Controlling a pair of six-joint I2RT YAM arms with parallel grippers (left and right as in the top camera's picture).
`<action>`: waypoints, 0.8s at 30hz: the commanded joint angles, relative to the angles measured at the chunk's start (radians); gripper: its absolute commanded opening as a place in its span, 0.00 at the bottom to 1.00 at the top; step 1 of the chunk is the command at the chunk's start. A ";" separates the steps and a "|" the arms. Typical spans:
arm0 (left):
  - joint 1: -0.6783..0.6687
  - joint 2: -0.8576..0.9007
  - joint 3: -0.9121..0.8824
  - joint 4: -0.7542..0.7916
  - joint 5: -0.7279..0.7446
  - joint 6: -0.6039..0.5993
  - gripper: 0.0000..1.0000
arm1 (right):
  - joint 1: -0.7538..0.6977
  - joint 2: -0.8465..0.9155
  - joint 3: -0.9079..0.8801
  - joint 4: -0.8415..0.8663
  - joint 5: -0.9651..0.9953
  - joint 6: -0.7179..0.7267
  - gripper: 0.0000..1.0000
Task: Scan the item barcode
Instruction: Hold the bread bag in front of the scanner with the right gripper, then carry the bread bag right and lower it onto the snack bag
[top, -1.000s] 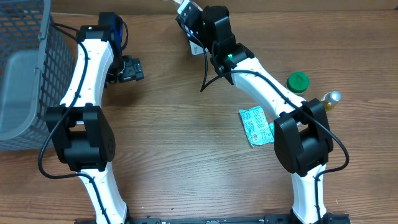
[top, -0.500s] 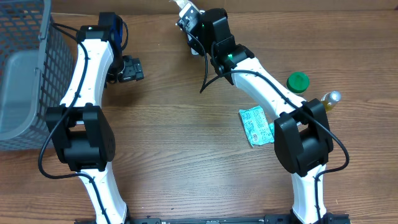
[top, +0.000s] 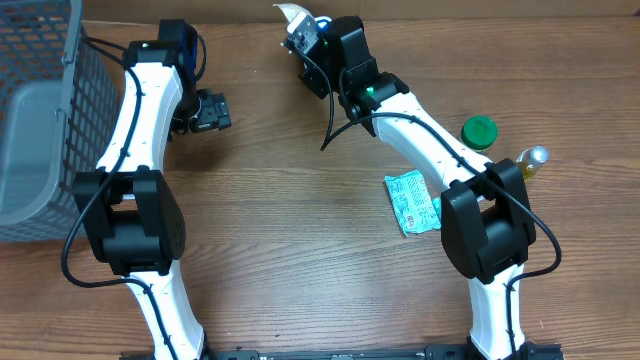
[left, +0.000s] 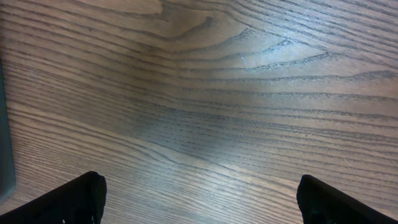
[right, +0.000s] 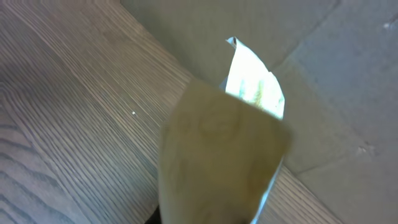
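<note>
On the table (top: 300, 250) lie 2 teal packets (top: 412, 203), 1 green lid (top: 479, 131), 1 bottle (top: 528, 162).

The desk (top: 300, 250) is brown wood with dark, wavy grain. The basket (top: 50, 50) is grey mesh. A round lid (top: 479, 130) is bright green. A flat packet (top: 412, 202) is teal with white print. A bottle (top: 530, 160) is yellowish with a silver cap. The pouch (right: 224, 149) is tan and white. The left arm (top: 140, 110) and right arm (top: 425, 135) are white with black joints.

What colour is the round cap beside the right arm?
The round cap is green, best seen in the overhead view.
</note>
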 joint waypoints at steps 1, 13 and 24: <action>-0.001 -0.023 0.002 -0.002 -0.010 -0.014 0.99 | -0.010 -0.003 0.015 0.044 -0.029 0.090 0.04; -0.001 -0.023 0.002 -0.002 -0.010 -0.014 1.00 | -0.025 -0.190 0.016 -0.100 -0.188 0.386 0.04; 0.000 -0.023 0.002 -0.001 -0.010 -0.014 1.00 | -0.062 -0.239 0.000 -0.555 -0.521 0.746 0.04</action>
